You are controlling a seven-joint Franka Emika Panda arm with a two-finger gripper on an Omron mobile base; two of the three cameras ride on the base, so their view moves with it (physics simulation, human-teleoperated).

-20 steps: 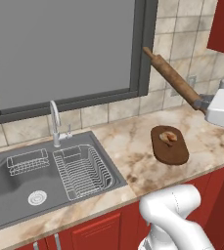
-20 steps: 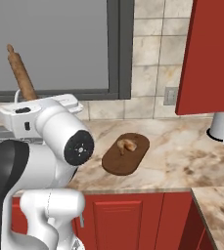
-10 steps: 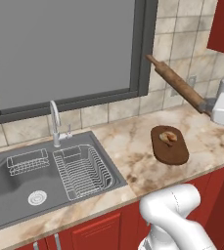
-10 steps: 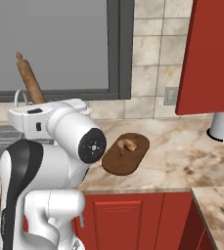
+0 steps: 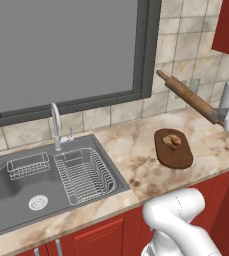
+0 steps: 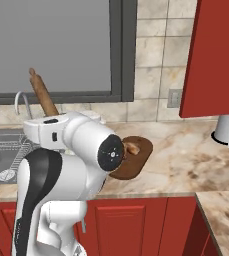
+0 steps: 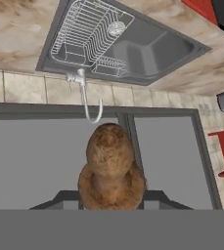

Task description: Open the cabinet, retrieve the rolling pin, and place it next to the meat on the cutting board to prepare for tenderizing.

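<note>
The rolling pin (image 5: 188,96) is in the air, slanting up to the left above the counter, with my gripper (image 5: 217,116) shut on its lower right end. In the right base view the rolling pin (image 6: 42,96) rises from my gripper (image 6: 51,118), left of the board. The hand view looks along the rolling pin (image 7: 111,168) end-on; its bulk hides most of the fingertips. The oblong brown cutting board (image 5: 174,150) lies on the counter below the pin with the meat (image 5: 173,140) on its far half. One red door of the cabinet (image 6: 218,55) stands open at the upper right.
A steel sink (image 5: 16,192) with a wire dish rack (image 5: 83,175) and a faucet (image 5: 56,125) takes up the left of the counter, under a big window. A white cylinder (image 6: 228,131) stands on the counter below the cabinet. My own arm covers part of the cutting board (image 6: 138,159).
The rolling pin, still held, has moved down and to the right, closer to the cutting board. The board and the meat have stayed put.
</note>
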